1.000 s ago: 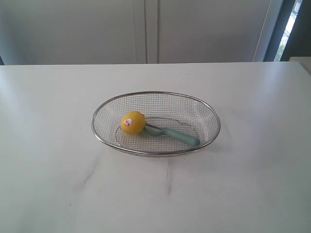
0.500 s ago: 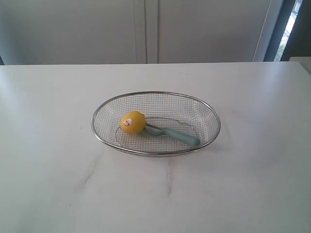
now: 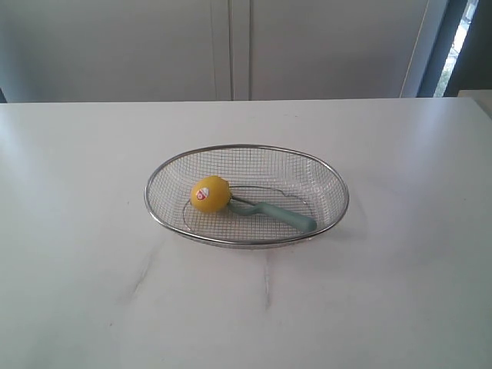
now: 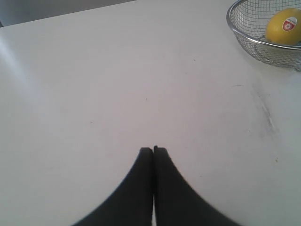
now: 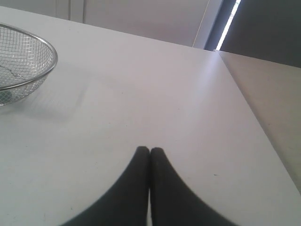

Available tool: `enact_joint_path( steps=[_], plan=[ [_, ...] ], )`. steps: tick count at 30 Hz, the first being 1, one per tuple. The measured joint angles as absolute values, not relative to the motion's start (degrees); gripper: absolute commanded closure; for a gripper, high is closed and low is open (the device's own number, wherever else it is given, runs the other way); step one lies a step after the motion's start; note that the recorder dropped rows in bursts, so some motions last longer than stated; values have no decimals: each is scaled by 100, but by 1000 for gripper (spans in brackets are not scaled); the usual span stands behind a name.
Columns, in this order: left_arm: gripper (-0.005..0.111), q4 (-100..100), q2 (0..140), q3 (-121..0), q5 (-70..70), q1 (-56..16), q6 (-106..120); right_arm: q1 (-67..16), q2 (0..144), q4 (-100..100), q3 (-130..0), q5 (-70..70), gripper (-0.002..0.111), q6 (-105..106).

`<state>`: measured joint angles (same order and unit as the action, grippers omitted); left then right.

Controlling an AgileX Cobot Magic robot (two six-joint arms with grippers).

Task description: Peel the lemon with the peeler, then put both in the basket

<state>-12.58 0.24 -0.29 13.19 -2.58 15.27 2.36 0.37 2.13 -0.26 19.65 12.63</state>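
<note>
The small round yellow lemon (image 3: 210, 194) and the slim peeler (image 3: 280, 214) with its pale teal handle both lie inside the wide oval basket (image 3: 246, 146) of silver wire mesh, so the placing looks settled. The peeling does not. The lemon's skin appears whole and smooth, with the red-and-white sticker (image 3: 202, 194) on it, so that step seems left to do.

The left gripper (image 4: 153, 149) is pressed together on nothing, over bare white table (image 3: 77, 231). The basket and lemon sit well apart from it, out beyond its tips toward the other arm's side. The right gripper (image 5: 150, 149) is likewise closed and empty, the basket well beyond it.

The peeler's long axis runs roughly along the basket's length, slightly slanted: blade head against the lemon, handle end toward the right gripper's side.
</note>
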Motion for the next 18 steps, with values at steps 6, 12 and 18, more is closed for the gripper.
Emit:
enact_joint_path(
  steps=[6,12,18],
  plan=[
    [107,-1258,24,-29,1319,-258,1527,236,37,213,-26,1965,108,1263],
    [107,-1258,24,-29,1319,-258,1527,94,37,213,-26,1965,108,873],
    [107,-1258,24,-29,1319,-258,1527,59,37,213,-26,1965,108,204]
  ],
)
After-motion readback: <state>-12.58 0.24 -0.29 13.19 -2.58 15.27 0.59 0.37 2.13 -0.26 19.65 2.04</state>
